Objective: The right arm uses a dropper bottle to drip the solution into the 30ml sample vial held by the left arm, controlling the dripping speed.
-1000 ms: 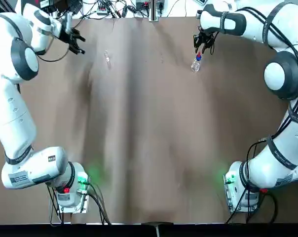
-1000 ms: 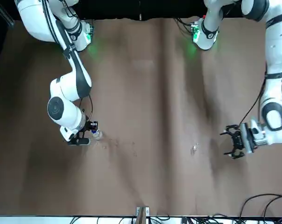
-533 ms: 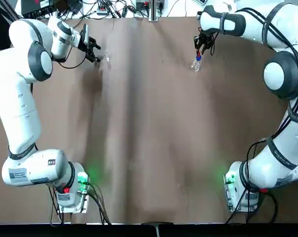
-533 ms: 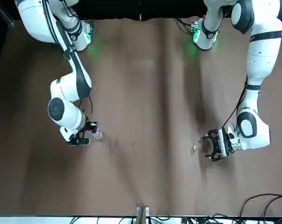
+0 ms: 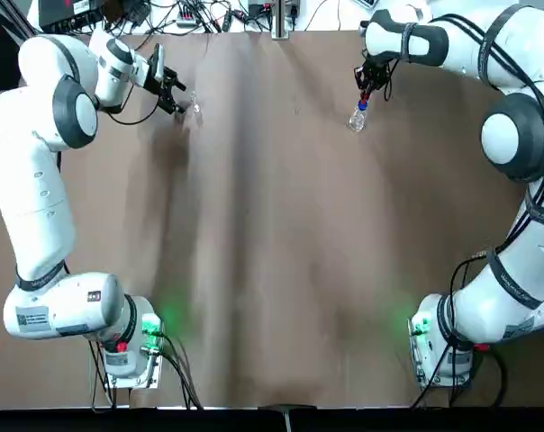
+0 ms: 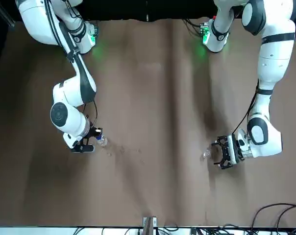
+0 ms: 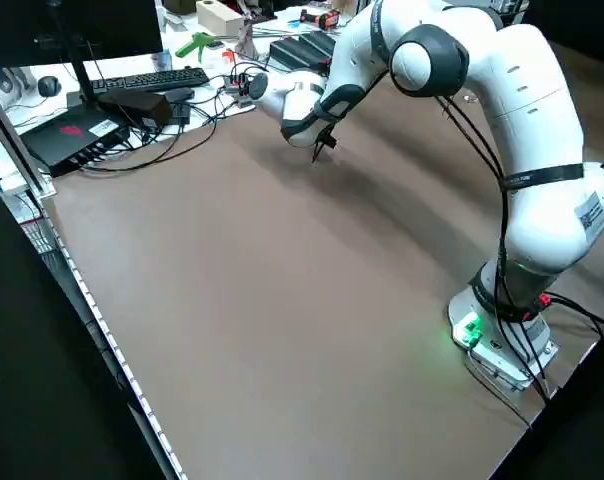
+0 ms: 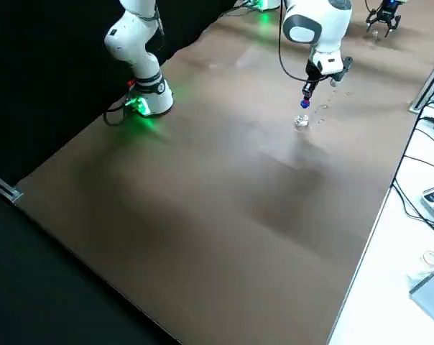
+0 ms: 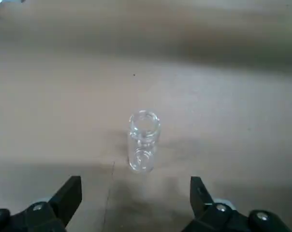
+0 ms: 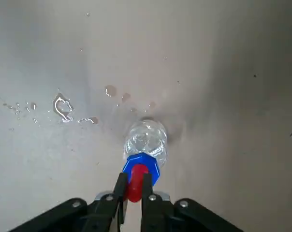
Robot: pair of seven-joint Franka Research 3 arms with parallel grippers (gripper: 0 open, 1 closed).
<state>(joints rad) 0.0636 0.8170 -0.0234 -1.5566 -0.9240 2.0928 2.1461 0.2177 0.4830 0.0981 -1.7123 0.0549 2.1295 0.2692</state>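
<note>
Pinching: the right claw (image 10: 135, 178) is clenched on the red top (image 10: 137, 186) of the dropper bottle (image 10: 145, 139), its two fingers pressed to either side of it.
Bottle: right below the right claw, with the blue collar (image 10: 151, 163) just beneath the fingertips and the clear body beyond, toward the table (image 5: 290, 225). Whether its base touches the table, I cannot tell.
Left claw: released, its fingers (image 9: 68, 195) spread wide and grasping nothing; it is low over the far left part of the table, near the vial (image 9: 143, 141).
Vial: upright on the table, just beyond the left claw's fingertips and lined up with the gap between them, touching neither finger.
Between the two: bottle and vial are well apart, each by its own arm's claw.
Wet spots: drops (image 10: 63, 107) and small puddles lie on the table beside the bottle.
Hard to make out: the vial is a faint glint in the top and front views; its clear wall nearly blends into the table. Any liquid level in it, I cannot tell.
Hidden: in the left side view, the left arm (image 7: 307, 105) covers most of its own claw, leaving a dark tip.
Cut off: the right arm (image 5: 524, 135) runs past the top view's edge.
</note>
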